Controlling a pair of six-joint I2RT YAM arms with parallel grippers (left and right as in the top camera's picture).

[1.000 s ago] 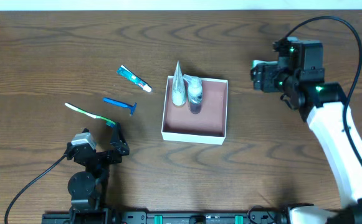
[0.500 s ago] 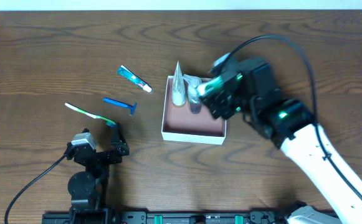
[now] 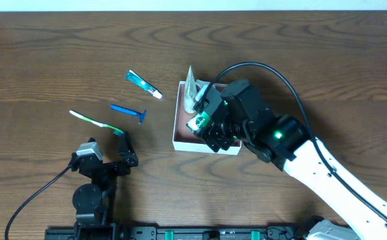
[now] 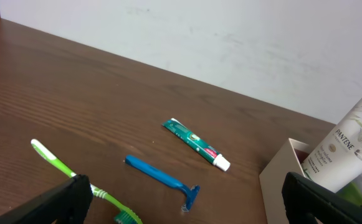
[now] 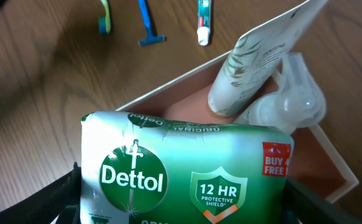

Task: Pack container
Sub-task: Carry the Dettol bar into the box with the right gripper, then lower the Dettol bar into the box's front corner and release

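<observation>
While above container (image 3: pixel 182 128), soap bar (image 5: pixel 187 174) crosswise

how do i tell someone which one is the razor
Find the square white box in the middle of the wooden table; three slim things lie on the wood to its left. The razor is the middle one, between the toothpaste tube farther back and the toothbrush nearer the front. It alone is solid blue, with a short crossbar head.

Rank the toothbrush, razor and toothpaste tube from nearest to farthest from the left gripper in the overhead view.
1. Green toothbrush: just ahead of the left gripper, its head close to the fingers.
2. Blue razor: farther out, slightly to the right.
3. Toothpaste tube: farthest out, beyond the razor.
</observation>
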